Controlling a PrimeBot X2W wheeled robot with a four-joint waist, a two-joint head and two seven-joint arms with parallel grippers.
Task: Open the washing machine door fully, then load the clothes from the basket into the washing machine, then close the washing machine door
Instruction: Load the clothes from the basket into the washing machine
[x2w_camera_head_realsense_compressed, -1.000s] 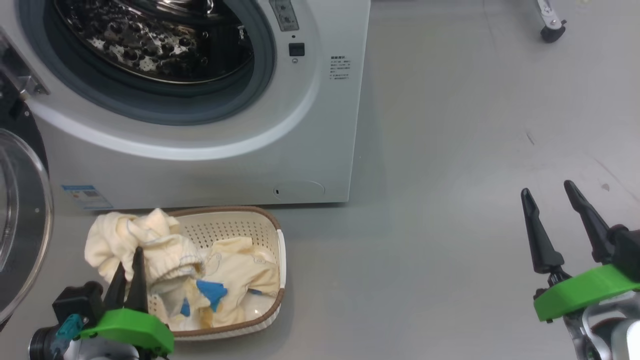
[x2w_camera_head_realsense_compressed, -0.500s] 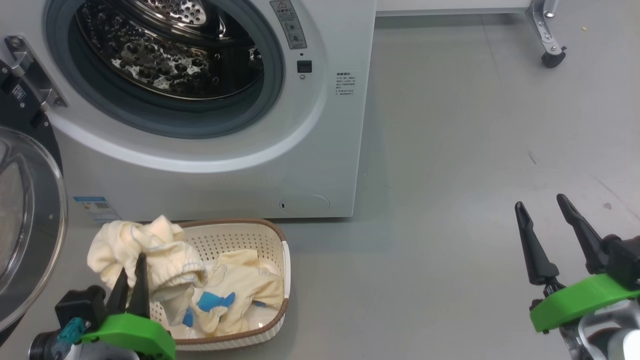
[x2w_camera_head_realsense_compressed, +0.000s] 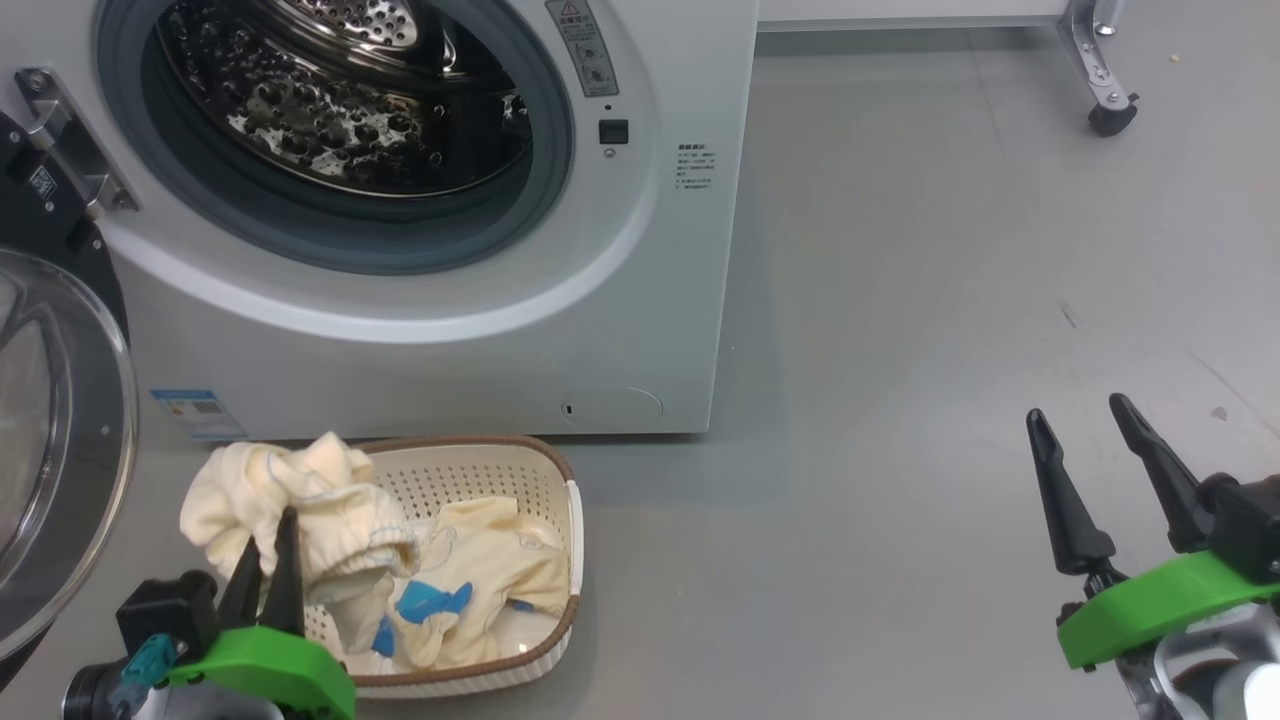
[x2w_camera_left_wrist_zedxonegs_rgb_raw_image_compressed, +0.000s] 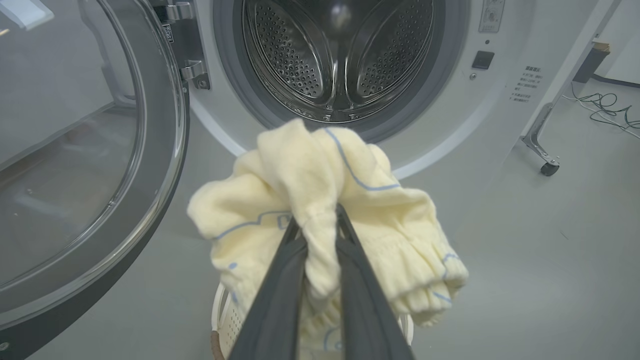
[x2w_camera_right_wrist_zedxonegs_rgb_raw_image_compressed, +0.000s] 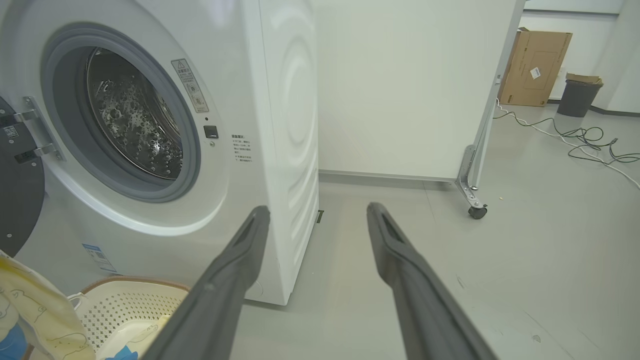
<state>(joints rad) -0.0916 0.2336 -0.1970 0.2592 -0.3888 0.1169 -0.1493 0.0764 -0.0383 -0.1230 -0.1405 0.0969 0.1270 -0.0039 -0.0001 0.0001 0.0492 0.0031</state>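
A smooth pale grey floor is stretching across the room, softly reflecting even indoor light. A white partition panel is standing on a metal leg ending in a black caster wheel. Beyond it, a brown cardboard box is standing against a pale wall, a dark grey bin is sitting just beside it, and loose cables are trailing over the floor.

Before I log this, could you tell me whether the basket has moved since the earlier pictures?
No. The basket still lies just below the bottom edge of the washing machine, right of its blue sticker; only the camera shifted.
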